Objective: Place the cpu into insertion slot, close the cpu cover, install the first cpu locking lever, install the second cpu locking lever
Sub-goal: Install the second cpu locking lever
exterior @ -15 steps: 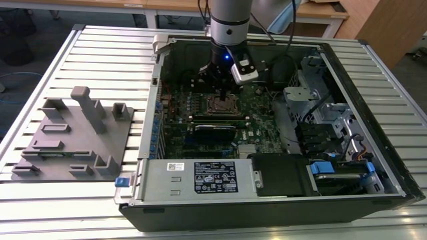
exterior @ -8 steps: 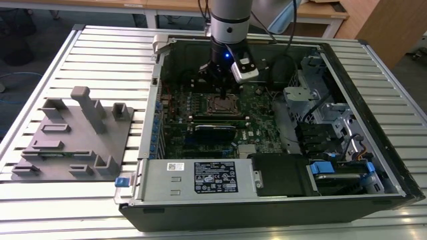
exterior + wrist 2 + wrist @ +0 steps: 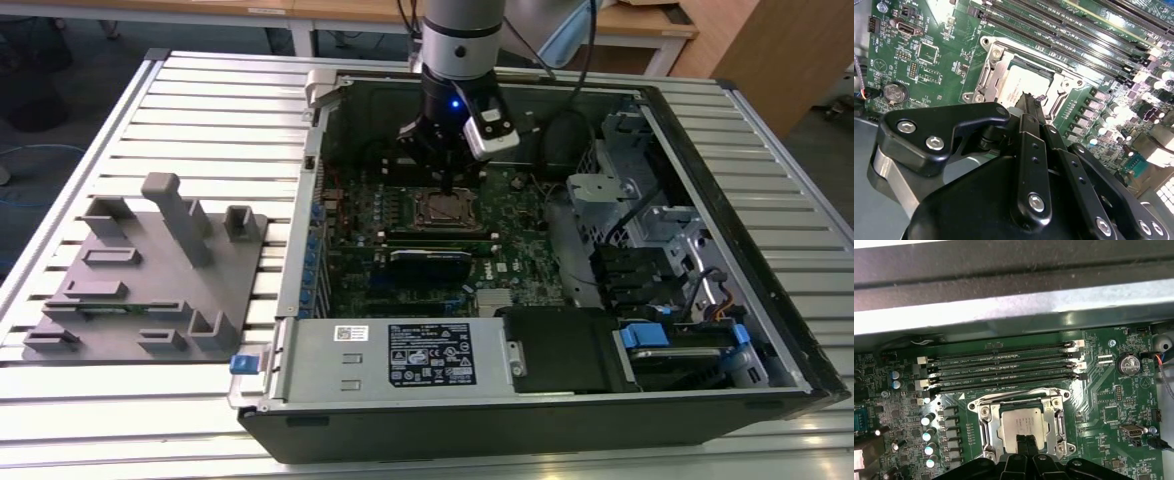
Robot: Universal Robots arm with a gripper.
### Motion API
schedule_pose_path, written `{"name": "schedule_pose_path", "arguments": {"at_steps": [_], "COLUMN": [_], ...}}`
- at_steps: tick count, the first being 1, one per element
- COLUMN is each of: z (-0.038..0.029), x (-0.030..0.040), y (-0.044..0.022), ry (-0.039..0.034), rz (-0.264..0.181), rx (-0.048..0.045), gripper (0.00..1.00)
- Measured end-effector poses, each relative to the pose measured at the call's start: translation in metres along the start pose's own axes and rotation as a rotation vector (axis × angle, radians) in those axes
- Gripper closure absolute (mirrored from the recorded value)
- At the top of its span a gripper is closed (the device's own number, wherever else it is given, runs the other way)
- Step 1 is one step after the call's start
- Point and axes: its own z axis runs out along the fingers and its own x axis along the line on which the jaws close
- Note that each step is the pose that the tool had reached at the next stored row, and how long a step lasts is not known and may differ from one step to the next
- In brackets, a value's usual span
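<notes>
Claw (image 3: 1025, 440) (fingers together) touching seated cpu (image 3: 1021, 425).

The cpu (image 3: 1020, 426) is a flat square chip with a dull silver-grey top. It lies flat and seated in the slot (image 3: 985, 426), a square socket with a silvery metal rim set into the green board (image 3: 1104, 395), just beside the rows of long black memory slots. The cover (image 3: 1059, 422), a thin silvery frame with a square window, lies down flat around the chip, whose top shows through the window. In the second wrist view the cpu (image 3: 1019, 90) sits level inside the cover (image 3: 999, 62). In the exterior view the slot (image 3: 445, 208) lies near the board's middle, inside the open case.
</notes>
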Motion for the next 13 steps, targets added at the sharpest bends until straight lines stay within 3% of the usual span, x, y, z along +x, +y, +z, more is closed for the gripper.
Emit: {"name": "schedule_pose_path", "arguments": {"at_steps": [13], "z": [-0.0002], "x": [-0.0004], "y": [-0.0028], "ry": [0.0001], "rz": [0.0], "rx": [0.0002], "gripper": [0.9]}}
